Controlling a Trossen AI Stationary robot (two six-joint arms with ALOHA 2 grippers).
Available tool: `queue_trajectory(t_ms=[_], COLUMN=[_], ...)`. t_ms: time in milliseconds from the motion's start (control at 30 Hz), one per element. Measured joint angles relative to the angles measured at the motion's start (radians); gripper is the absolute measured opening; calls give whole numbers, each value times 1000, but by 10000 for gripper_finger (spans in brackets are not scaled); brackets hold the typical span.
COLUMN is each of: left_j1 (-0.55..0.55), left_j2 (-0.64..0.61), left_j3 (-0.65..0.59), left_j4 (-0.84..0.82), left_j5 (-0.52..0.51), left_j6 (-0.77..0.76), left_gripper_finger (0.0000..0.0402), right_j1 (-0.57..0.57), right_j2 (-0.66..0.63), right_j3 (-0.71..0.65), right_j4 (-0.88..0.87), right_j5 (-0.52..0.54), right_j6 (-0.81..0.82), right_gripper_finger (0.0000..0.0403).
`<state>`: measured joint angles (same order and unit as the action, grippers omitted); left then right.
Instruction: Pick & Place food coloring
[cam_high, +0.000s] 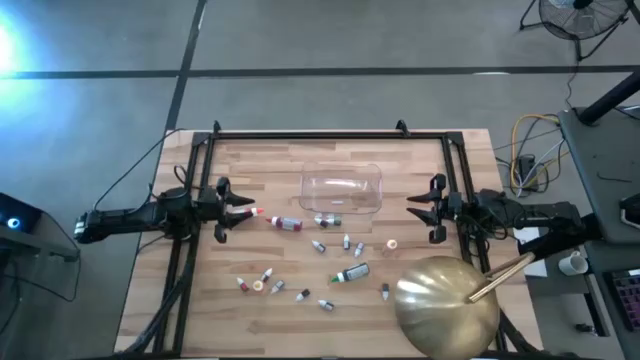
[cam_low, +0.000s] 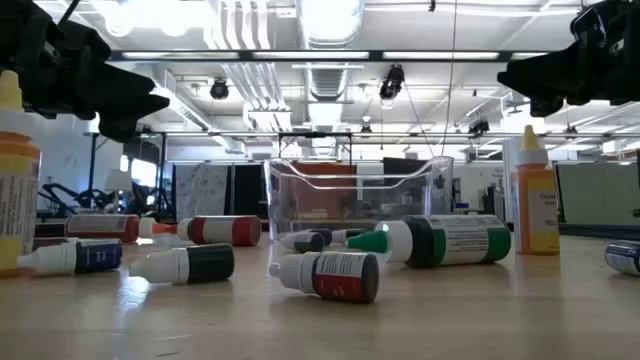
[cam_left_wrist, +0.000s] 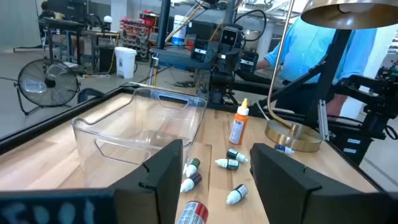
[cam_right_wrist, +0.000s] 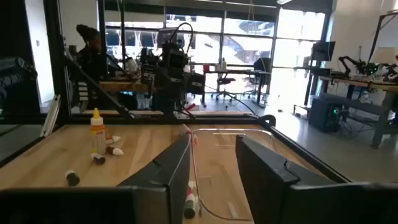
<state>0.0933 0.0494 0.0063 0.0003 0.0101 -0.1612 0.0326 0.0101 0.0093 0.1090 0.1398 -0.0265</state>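
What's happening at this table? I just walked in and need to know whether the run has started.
Nothing is being handled yet. Small food coloring dropper bottles lie scattered on the wooden table, and none shows inside the clear plastic tub. The left gripper hovers at the table's left side with its fingers open and empty. The right gripper waits at the right side, also holding nothing. A large gold dome sits at the front right.

Grey concrete floor (cam_high: 330, 40) surrounds the wooden table (cam_high: 270, 320). A standing fan (cam_high: 580, 18) sits at one corner of the high view. Ceiling carries white ducting (cam_low: 250, 40) and strip lights (cam_low: 330, 15). Large windows (cam_right_wrist: 249, 43) admit daylight. Workbenches (cam_right_wrist: 367, 84) and office chairs (cam_right_wrist: 229, 81) occupy the room beyond.
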Motion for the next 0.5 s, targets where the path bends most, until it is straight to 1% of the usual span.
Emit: queue_trajectory(t_ms=[500], left_j1=[0], left_j2=[0], left_j3=[0], left_j4=[0], left_j5=[0], left_j6=[0], left_gripper_finger=[163], right_j1=[0], right_j2=[0], right_j3=[0], right_j4=[0], right_j5=[0], right_j6=[0], right_gripper_finger=[128])
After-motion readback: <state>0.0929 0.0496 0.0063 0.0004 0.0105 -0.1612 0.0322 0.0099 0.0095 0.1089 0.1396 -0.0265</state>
